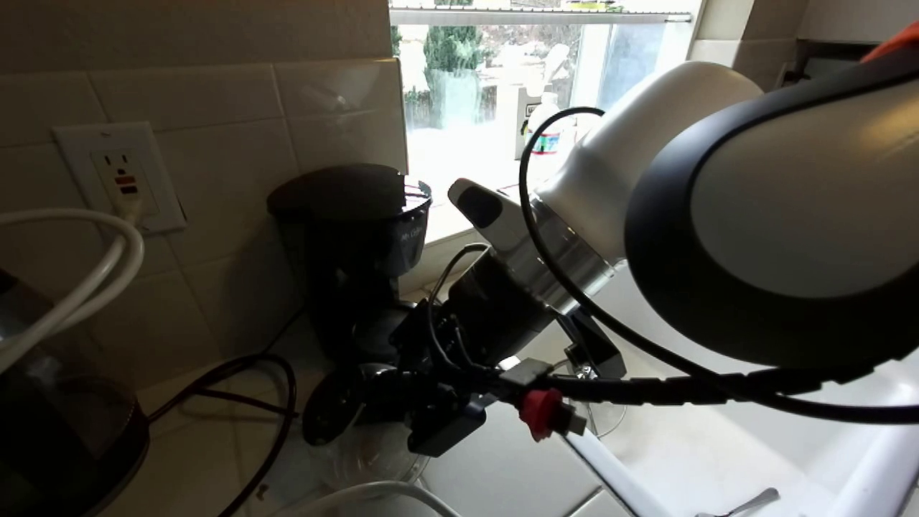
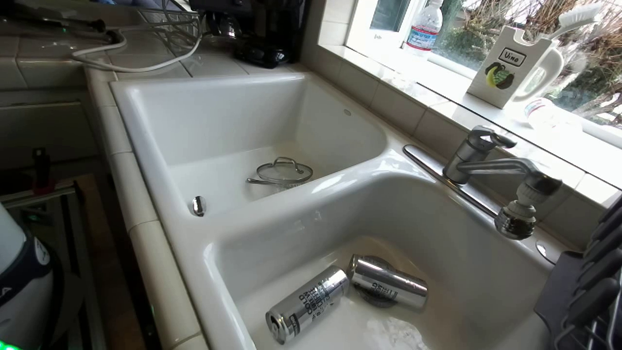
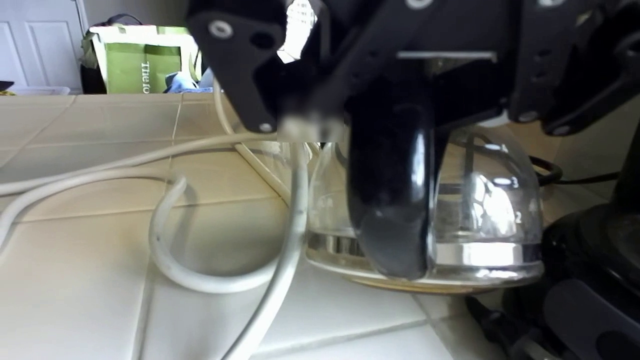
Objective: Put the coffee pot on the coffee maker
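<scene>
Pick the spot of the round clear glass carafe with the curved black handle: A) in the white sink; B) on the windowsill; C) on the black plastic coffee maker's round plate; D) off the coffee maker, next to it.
D: in the wrist view the carafe has pale counter tiles below it, with the coffee maker to its right.

In an exterior view: coffee pot (image 1: 370, 454) before coffee maker (image 1: 344, 251), sink (image 1: 718, 434) right. In an exterior view: two cans (image 2: 308, 304) in near basin (image 2: 437, 209), lid (image 2: 284, 171) in far basin (image 2: 218, 116); on windowsill (image 2: 440, 87), bottle (image 2: 423, 29) left of jug (image 2: 505, 68).
</scene>
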You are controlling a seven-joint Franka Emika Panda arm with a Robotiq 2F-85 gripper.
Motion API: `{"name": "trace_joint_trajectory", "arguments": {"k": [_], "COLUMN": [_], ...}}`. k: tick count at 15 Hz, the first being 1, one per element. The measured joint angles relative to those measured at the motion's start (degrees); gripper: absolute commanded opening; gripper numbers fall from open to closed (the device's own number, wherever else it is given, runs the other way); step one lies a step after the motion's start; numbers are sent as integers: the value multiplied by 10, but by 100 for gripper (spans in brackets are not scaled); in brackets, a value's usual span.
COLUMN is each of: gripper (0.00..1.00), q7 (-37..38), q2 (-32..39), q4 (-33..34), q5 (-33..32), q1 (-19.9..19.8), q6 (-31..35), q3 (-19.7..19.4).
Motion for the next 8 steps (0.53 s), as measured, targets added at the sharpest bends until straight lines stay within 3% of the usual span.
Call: {"name": "trace_joint_trajectory", "arguments": {"k": [8], "gripper": [0], "q7": [-29], "q2": [32], "q4": [1], "q5": [21], "q1": [-11], "q6": [-11], "q3": [20]}}
